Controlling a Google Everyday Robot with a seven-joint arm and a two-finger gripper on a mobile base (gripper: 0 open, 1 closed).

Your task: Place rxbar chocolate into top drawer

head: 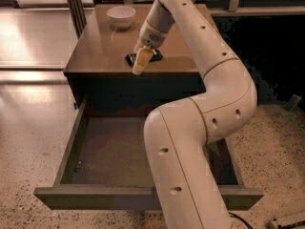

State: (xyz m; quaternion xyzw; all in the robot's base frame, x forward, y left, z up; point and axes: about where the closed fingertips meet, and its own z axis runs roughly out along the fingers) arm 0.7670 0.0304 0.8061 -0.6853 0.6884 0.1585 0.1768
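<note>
The rxbar chocolate (130,58) is a small black bar lying flat on the cabinet top, near its front edge. Most of it is hidden under my gripper, and its dark ends show on either side. My gripper (142,62) is down on the bar, with its tan tip pointing toward the front left. The top drawer (95,197) is pulled wide open below the cabinet top. Its grey-brown bottom (112,151) holds nothing. My white arm crosses over the drawer's right half.
A white bowl (121,16) stands at the back left of the brown cabinet top (95,51). Speckled floor lies around the drawer. A dark wall and railing run along the right. A metal post stands behind the cabinet's left corner.
</note>
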